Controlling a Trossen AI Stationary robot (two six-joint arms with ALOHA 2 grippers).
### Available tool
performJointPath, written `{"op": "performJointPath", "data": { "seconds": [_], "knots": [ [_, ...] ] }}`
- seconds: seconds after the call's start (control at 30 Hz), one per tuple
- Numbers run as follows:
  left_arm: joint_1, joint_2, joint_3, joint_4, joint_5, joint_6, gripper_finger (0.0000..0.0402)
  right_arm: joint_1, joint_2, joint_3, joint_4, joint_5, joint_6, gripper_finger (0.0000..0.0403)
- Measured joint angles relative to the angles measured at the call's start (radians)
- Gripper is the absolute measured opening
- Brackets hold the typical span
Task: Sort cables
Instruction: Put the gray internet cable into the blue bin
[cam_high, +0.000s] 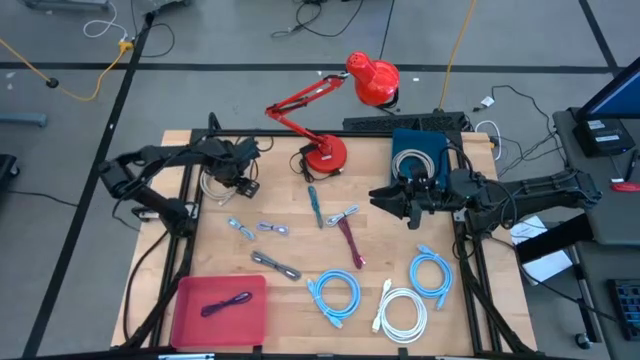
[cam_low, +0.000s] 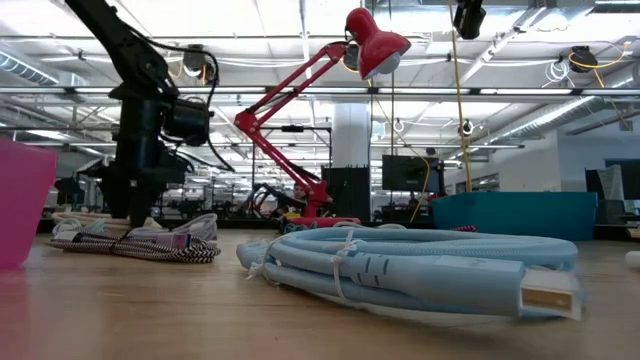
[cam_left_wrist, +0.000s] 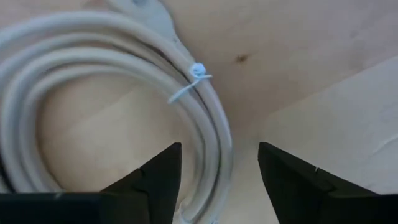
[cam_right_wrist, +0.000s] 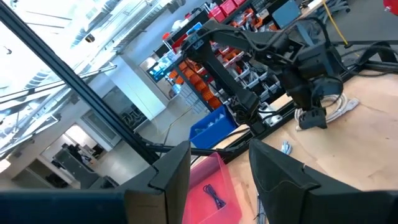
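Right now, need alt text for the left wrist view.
The left gripper hangs open just above a coiled beige cable on the wooden table. A thin tie binds the coil's strands, and part of the coil runs between the two dark fingers.

The worktop (cam_high: 300, 240) is pale wood. Beside the red desk lamp (cam_high: 335, 110) sits a teal bin (cam_high: 420, 150); well away from the lamp stands a pink bin (cam_high: 215, 315) with a purple cable (cam_high: 226, 304). Other cables: light-blue coils (cam_high: 335, 297), a white coil (cam_high: 403, 312), a beige coil (cam_left_wrist: 112, 93), a maroon bundle (cam_high: 351, 243).
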Motion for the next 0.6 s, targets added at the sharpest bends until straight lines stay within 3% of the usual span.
{"op": "performJointPath", "data": {
  "seconds": [0.17, 0.33, 0.6],
  "knots": [
    [-0.024, 0.061, 0.006, 0.012, 0.012, -0.025, 0.0160, 0.000, 0.000, 0.000, 0.000, -0.002, 0.008, 0.0155],
    [-0.048, 0.057, 0.004, -0.004, 0.036, -0.041, 0.0036, 0.000, 0.000, 0.000, 0.001, -0.003, 0.008, 0.0155],
    [-0.140, -0.151, 0.012, -0.145, 0.110, -0.117, 0.0034, 0.000, 0.000, 0.000, -0.001, -0.003, 0.008, 0.0155]
  ]
}}
